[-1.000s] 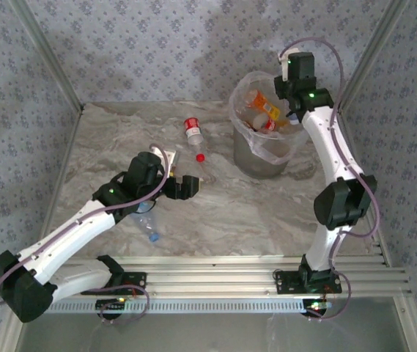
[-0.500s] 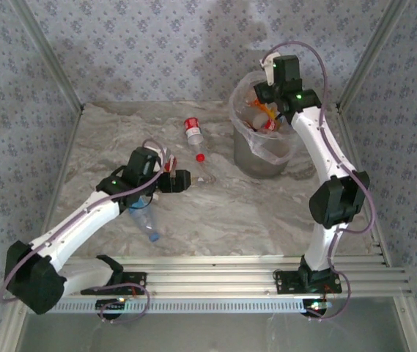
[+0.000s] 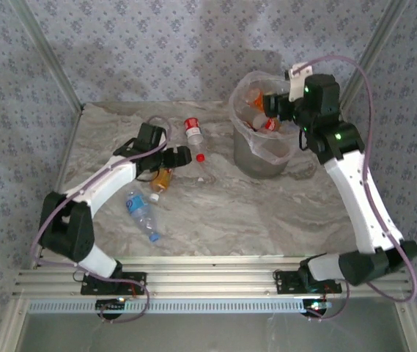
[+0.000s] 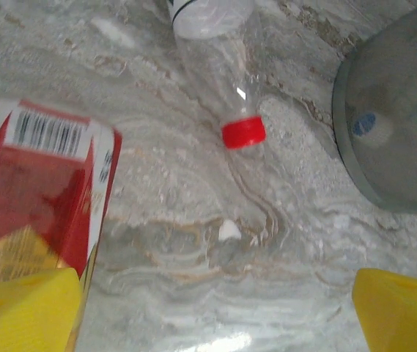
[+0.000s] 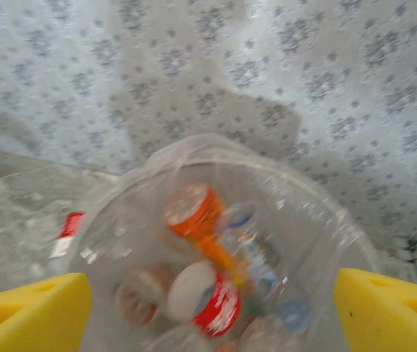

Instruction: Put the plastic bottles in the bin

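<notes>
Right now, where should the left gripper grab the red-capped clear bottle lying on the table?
Probably the bare middle of the clear bottle, between red cap and label, coming straight down, jaws across its width. It lies flat on the table, so only its rounded sides are free.

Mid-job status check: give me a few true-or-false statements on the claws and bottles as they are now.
The right claw hangs open above the bin. True.
The left claw is shut on a bottle. False: its jaws stand wide apart.
Every bottle is in the bin. False: three lie on the table.
A blue-capped bottle lies on the table. True.
The red-capped clear bottle stands upright. False: it lies on its side.
</notes>
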`<state>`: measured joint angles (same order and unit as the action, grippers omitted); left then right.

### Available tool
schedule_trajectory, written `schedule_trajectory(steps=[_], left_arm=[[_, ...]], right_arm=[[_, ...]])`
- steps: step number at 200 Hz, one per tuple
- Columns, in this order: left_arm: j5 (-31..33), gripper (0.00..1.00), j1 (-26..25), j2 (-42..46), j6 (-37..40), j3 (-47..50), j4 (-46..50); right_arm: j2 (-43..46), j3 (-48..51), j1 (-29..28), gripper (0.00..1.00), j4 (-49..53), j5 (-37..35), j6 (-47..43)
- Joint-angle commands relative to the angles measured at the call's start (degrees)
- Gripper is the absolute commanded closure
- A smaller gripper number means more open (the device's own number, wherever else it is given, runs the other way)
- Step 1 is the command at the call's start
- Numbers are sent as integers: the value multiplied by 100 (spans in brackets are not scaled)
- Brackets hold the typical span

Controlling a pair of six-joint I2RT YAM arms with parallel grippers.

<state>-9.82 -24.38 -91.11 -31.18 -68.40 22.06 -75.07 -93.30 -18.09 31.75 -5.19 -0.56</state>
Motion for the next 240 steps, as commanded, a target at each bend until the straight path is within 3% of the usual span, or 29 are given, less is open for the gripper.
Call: schedule_trajectory(steps=[1,32,51,114,170,240], left_arm=[[50,5,4,-644,-2,-748,44],[239,4,12,-1665,50,-1747,322],[343,2,14,-2299,81,-2426,649],[445,3,13,-3804,112,-4010,1227],[208,14,-23,-4149,10,-4053,932],[8,43,-69,-3571,28,-3206,117]], right_arm=[[565,610,-70,11,129,751,798],[1374,1375,-64,1,167,1534,1298],[1728,1679,-63,0,243,1851,1531],[2360,2254,-70,0,462,1980,1838],[2397,2337,-68,0,439,1991,1888],[2356,2819,-70,0,297,1953,2112]])
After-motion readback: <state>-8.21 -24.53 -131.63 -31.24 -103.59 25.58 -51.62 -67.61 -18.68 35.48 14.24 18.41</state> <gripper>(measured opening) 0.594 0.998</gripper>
